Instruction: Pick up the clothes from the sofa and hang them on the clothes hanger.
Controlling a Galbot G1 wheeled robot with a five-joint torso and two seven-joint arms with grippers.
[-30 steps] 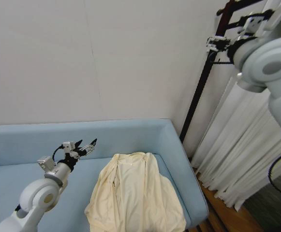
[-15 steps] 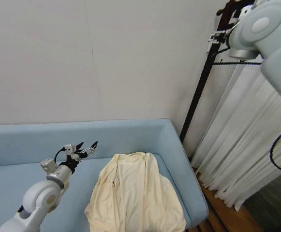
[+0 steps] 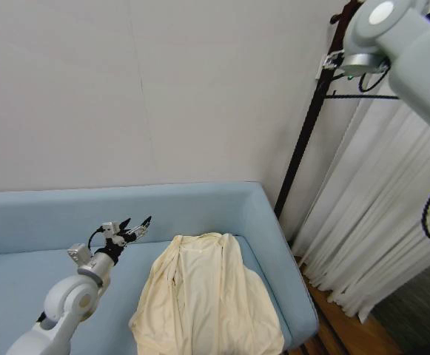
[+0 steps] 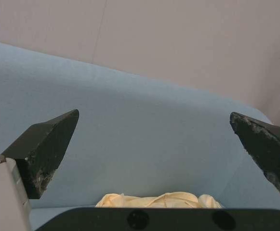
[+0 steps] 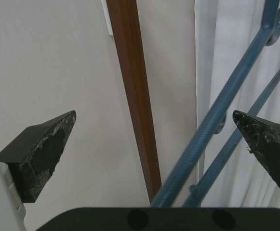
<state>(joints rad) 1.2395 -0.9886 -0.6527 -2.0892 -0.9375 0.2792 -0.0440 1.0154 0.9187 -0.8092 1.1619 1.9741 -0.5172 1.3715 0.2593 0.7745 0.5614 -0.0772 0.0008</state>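
A cream garment [image 3: 207, 296] lies spread flat on the right part of the light blue sofa [image 3: 22, 281]. My left gripper [image 3: 135, 228] hovers open over the seat, just left of the garment's collar end and apart from it. In the left wrist view its fingers [image 4: 48, 144] stand wide apart, with the garment's edge [image 4: 159, 199] low between them. My right gripper [image 3: 331, 63] is raised high beside the dark pole of the clothes rack [image 3: 303, 140]. It is open and holds nothing. The right wrist view looks between its fingertips [image 5: 38, 149] at the brown pole [image 5: 135, 96] and blue bars [image 5: 226, 106].
White curtains [image 3: 377, 222] hang to the right of the rack. The sofa's right armrest [image 3: 277, 259] sits between the garment and the rack's foot. A plain wall rises behind the sofa. Wooden floor [image 3: 348, 333] shows at the lower right.
My right arm has moved closer to the top of the rack pole. The left gripper has barely shifted. The garment has not moved.
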